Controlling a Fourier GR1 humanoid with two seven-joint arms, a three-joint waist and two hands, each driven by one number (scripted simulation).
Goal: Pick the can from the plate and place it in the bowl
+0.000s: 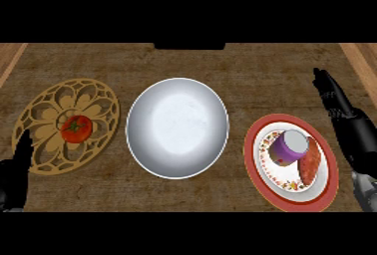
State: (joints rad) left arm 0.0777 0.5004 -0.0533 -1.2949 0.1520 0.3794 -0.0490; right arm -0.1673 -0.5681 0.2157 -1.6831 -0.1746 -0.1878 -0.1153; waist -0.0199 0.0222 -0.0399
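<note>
A purple can (290, 147) with a pale top lies tilted on a red-rimmed patterned plate (291, 196) at the right of the counter. Beside it on the plate is a reddish oblong piece of food (311, 160). A large white bowl (177, 127) sits in the middle of the counter, with nothing in it. My right hand (340, 110) is open, fingers straight and pointing away, just right of the plate and apart from the can. At the lower left edge my left hand (15, 167) rests open with fingers up.
A tan openwork trivet (44, 114) with a flower pattern lies at the left, with a red tomato (77, 128) on it. Wooden edges border the counter at both far corners. A dark block (189, 46) sits at the back edge.
</note>
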